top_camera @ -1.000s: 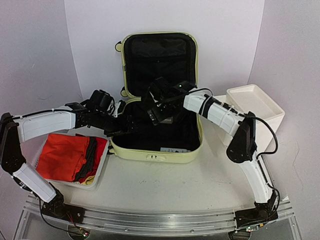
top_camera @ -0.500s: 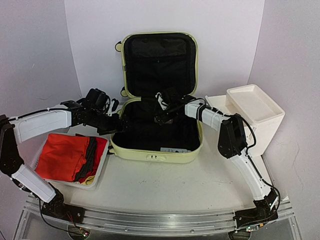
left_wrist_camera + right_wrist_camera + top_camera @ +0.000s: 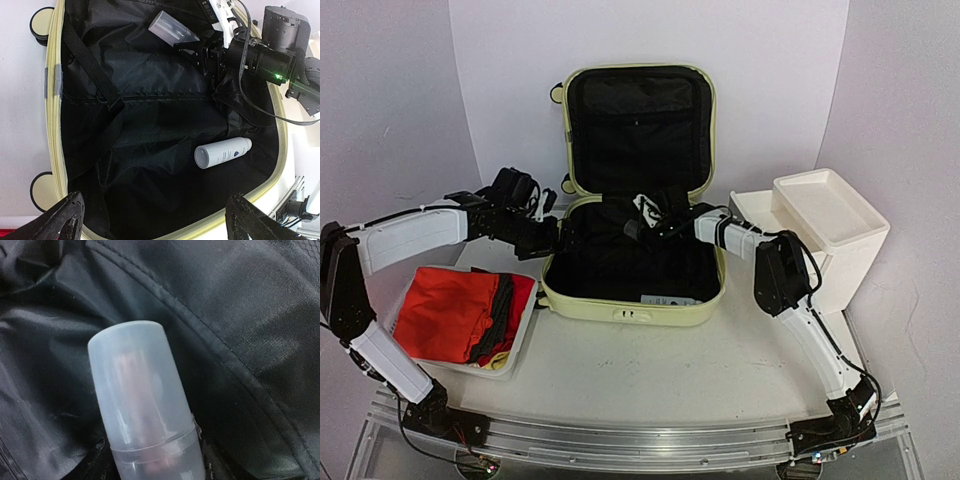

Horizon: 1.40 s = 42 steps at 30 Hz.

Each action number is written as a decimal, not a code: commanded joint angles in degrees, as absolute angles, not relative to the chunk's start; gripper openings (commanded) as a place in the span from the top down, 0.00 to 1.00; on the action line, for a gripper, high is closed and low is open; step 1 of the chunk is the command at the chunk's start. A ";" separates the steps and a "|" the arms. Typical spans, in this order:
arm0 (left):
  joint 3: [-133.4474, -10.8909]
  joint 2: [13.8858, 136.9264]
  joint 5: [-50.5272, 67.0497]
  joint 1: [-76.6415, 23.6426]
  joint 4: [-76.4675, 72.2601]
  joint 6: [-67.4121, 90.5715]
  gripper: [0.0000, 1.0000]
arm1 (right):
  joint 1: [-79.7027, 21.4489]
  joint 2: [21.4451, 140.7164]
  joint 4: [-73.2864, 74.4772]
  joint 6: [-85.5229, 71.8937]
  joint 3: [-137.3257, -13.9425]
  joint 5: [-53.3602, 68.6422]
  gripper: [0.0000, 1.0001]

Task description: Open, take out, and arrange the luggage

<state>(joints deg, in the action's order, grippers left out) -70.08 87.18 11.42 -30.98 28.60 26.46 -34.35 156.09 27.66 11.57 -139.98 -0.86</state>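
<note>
Left wrist view looks down into the luggage (image 3: 54, 130), lying open centre-scene, with the left gripper (image 3: 152, 220) spread wide above it. Right gripper (image 3: 192, 50) meets a frosted capped tube (image 3: 172, 31); whether its fingers pinch it I cannot tell. Best to grip mid-body, then lift clear of the lining

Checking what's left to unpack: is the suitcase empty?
No, a white bottle lies on its side on the black lining of the suitcase, with a translucent container also inside.

A plain white back wall (image 3: 770, 90) stands between two pale, faintly lilac side panels (image 3: 380, 100), closing in a white tabletop (image 3: 650, 370). A metal rail (image 3: 640, 440) edges its near side. The light is soft and even, with faint shadows.
</note>
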 commanded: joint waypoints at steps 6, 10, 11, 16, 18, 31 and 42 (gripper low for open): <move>-73.05 88.82 13.74 -30.40 28.30 24.96 0.01 | -35.60 148.54 27.07 11.90 -134.78 7.18 0.65; -72.80 88.28 14.46 -30.41 28.30 24.96 0.00 | -37.17 144.34 26.86 12.28 -133.28 6.04 0.66; -72.71 88.03 14.85 -30.41 28.30 24.84 0.01 | -37.61 142.88 26.75 12.30 -132.67 5.45 0.66; -72.28 86.37 17.51 -30.45 28.30 23.64 0.01 | -40.40 133.29 26.39 12.70 -127.30 1.81 0.69; -71.81 85.72 18.24 -30.56 28.31 23.24 0.01 | -41.21 129.20 26.20 12.11 -124.24 0.16 0.69; -69.29 85.10 16.52 -36.48 27.95 22.50 0.02 | -39.44 98.79 31.36 1.64 -97.62 -25.83 0.68; -71.36 87.56 11.29 -42.06 28.33 21.68 0.02 | -29.79 84.71 41.19 -8.23 -84.46 -32.32 0.68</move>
<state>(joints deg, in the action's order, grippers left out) -69.23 86.72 14.50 -40.27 28.58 23.29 -31.05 88.16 38.22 -3.70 -86.63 -27.77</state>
